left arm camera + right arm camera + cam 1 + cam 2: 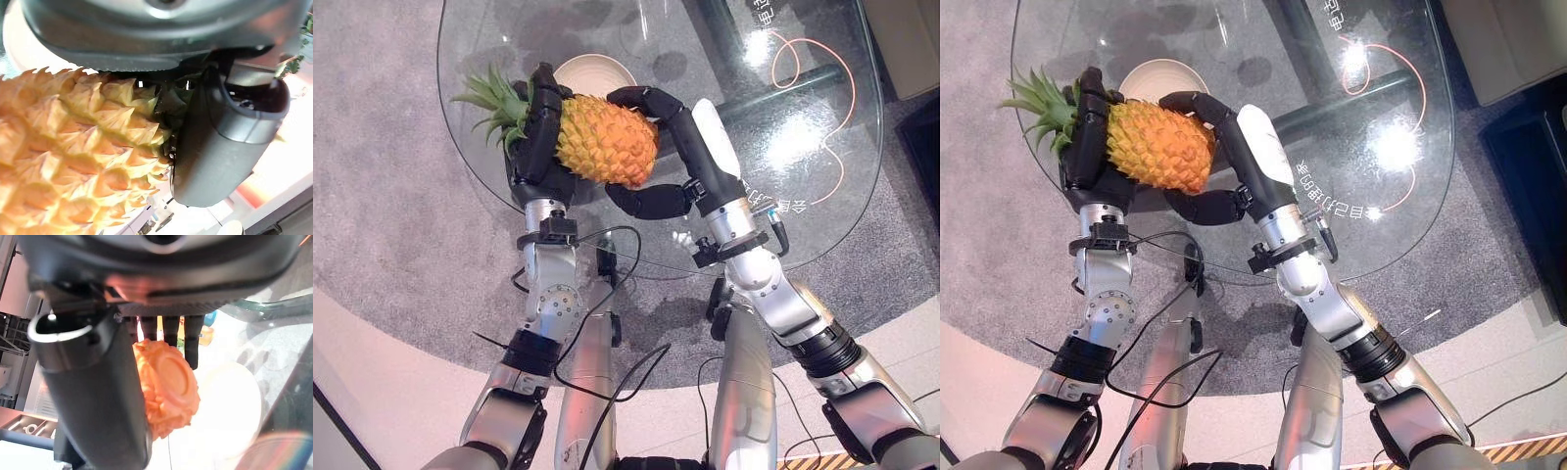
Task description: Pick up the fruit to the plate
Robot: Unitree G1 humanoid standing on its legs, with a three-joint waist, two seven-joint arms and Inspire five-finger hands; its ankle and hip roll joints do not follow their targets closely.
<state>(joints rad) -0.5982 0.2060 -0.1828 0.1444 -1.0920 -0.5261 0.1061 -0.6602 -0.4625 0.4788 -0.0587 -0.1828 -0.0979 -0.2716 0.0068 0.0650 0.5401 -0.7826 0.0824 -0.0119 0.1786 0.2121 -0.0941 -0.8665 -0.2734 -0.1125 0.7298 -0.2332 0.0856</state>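
An orange pineapple (605, 140) with a green leafy crown (494, 103) is held off the glass table between both hands. My left hand (540, 132) grips its crown end, fingers curled over the top. My right hand (671, 147) wraps the butt end, fingers over it and thumb under. The right wrist view shows the pineapple's round base (168, 382) past the fingers (193, 345). A cream plate (597, 72) lies on the table just beyond the fruit, partly hidden by it.
The round glass table (822, 147) has a curved edge near the arms, with grey carpet (382, 196) beneath and around it. A thin orange cord (827, 69) loops on the table's far right. Dark table legs (773, 88) show through the glass.
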